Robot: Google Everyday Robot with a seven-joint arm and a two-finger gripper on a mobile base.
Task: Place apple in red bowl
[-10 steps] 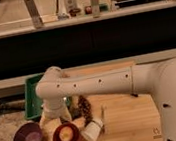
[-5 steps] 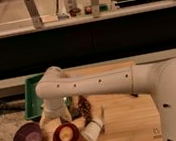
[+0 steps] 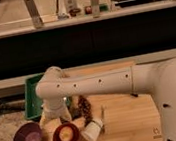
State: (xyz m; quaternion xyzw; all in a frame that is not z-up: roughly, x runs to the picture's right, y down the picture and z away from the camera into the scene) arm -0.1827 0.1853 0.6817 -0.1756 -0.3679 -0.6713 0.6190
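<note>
Overall, nothing is seen to have shifted against the earlier frames: the arm, the bowls and the cup are found in the same places and poses.

The largest thing in view is the white arm, smooth and rounded, dotted with small dark holes along its length; it is stretched from the right across the table, a pale wooden top. At its left end an elbow is bent downward, and the gripper is held well above the table's left part, just behind the red bowl. Whether the fingers are apart or together cannot be told, as they are hidden under the wrist.

A green tray with raised walls is seen at the table's back left, partly covered by the arm. A dark, speckled bag-like object lies beside the gripper; its nature cannot be made out.

The purple bowl, round with a pale inside, is set at the front left. Just to its right the red bowl, glossy within, is placed. The white cup lies tipped on its side, touching or nearly touching the red bowl.

The apple, small, round and yellowish, is seen inside the red bowl.

No legible writing is found.
</note>
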